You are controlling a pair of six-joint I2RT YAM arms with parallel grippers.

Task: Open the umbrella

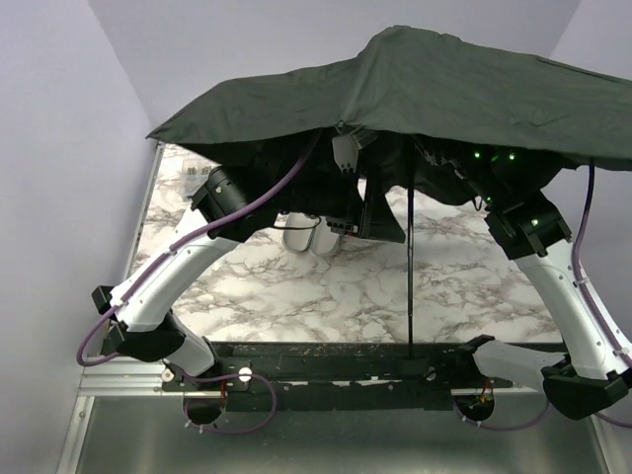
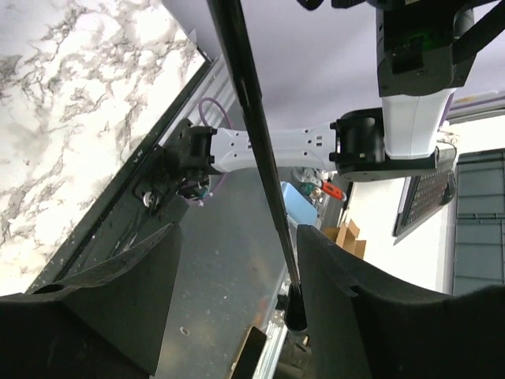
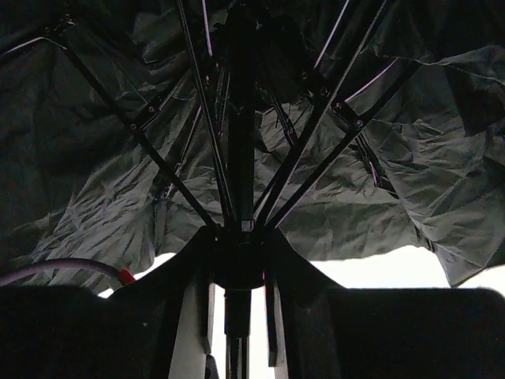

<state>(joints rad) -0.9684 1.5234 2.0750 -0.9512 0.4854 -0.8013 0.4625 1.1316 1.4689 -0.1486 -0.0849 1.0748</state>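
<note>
**Umbrella, open — canopy over both arms**

Item: umbrella [image 1: 444, 89]. Its dark canopy is spread wide above the marble table [image 1: 296, 286] and hides the far part of it from overhead. The shaft [image 1: 410, 267] is thin, black and roughly upright, with its lower end by the table's near edge. The ribs [image 3: 316, 118] fan out from the hub.

Left gripper [image 2: 237, 237]: the fingers [image 2: 118, 316] are parted and clamp nothing. The shaft runs just beyond their tips — whether it touches cannot be told.

Right gripper [image 3: 237, 260]: the fingers are closed on the shaft just under the hub and hold it.
</note>
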